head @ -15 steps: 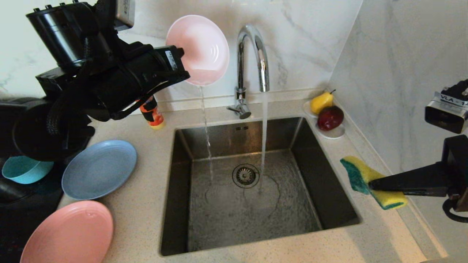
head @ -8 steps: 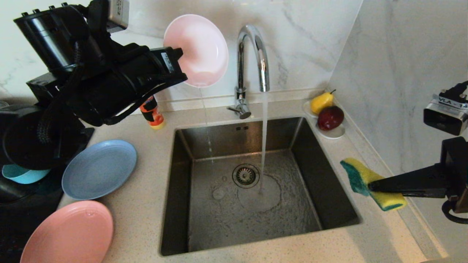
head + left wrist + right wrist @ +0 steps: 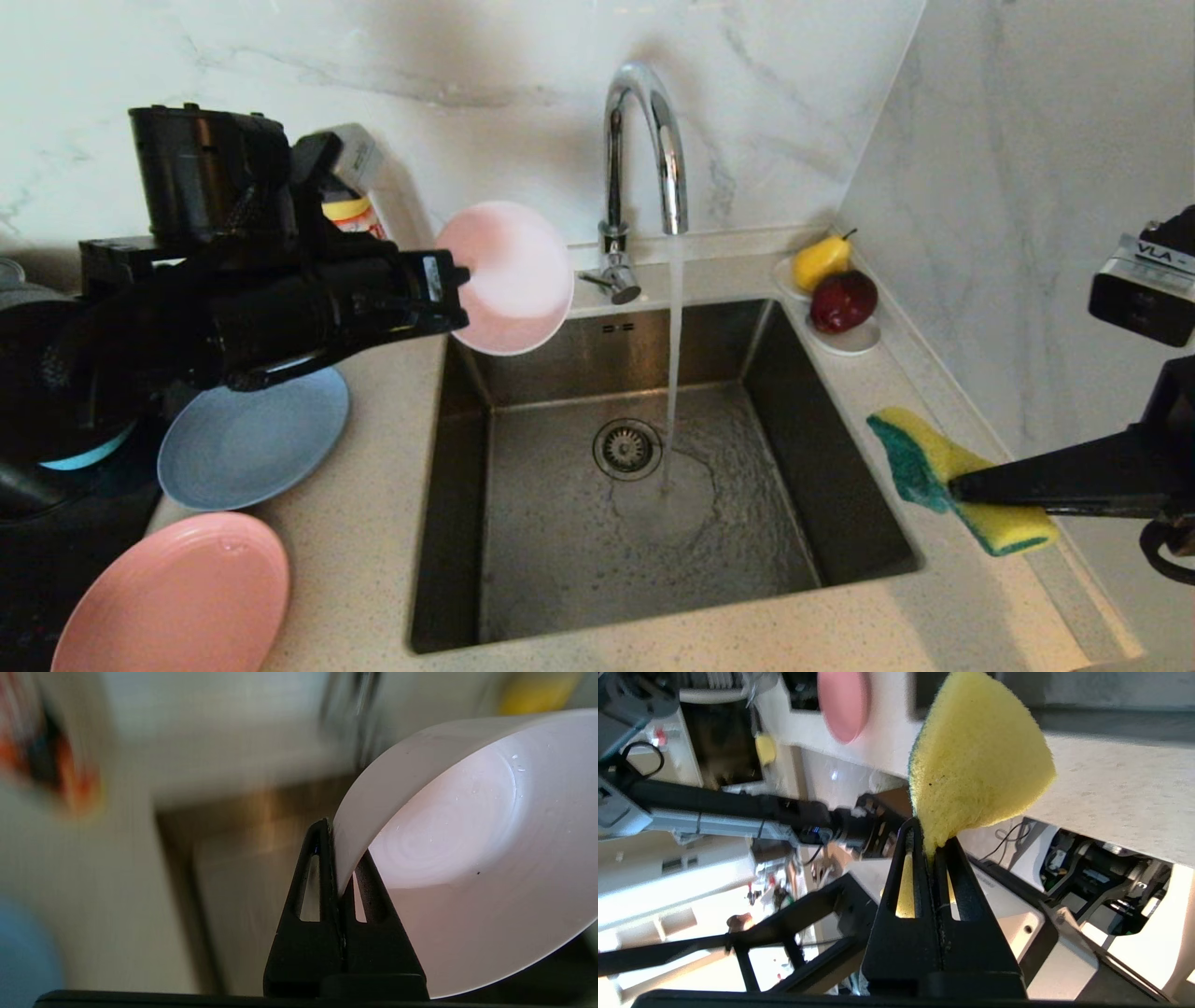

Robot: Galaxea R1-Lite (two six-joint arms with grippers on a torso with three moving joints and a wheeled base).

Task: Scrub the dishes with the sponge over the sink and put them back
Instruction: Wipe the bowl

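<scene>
**A:** so what's each claw got?

**B:** left gripper (image 3: 456,289) is pinched tight on the rim of the pale pink bowl (image 3: 509,278), smooth matte plastic, tipped on edge over the back left corner of the sink (image 3: 523,373). In the left wrist view its fingers (image 3: 322,877) clamp the thin wall of the bowl, faint rings on the inside bottom. Right gripper (image 3: 954,487) is squeezed onto the sponge (image 3: 934,467), porous yellow foam with a rough green face, hanging above the counter just right of the basin.

**A:** and the rest?

**B:** square brushed steel sink, round drain strainer (image 3: 626,449), chrome gooseneck faucet (image 3: 644,149) running water. Blue plate (image 3: 257,434) and pink plate (image 3: 177,597) lie flat on the speckled beige countertop (image 3: 373,560) to the left, a sliver of teal bowl (image 3: 89,451) under the arm. Marble-look walls (image 3: 1027,187), small white dish (image 3: 845,341) of fruit in the corner.
</scene>
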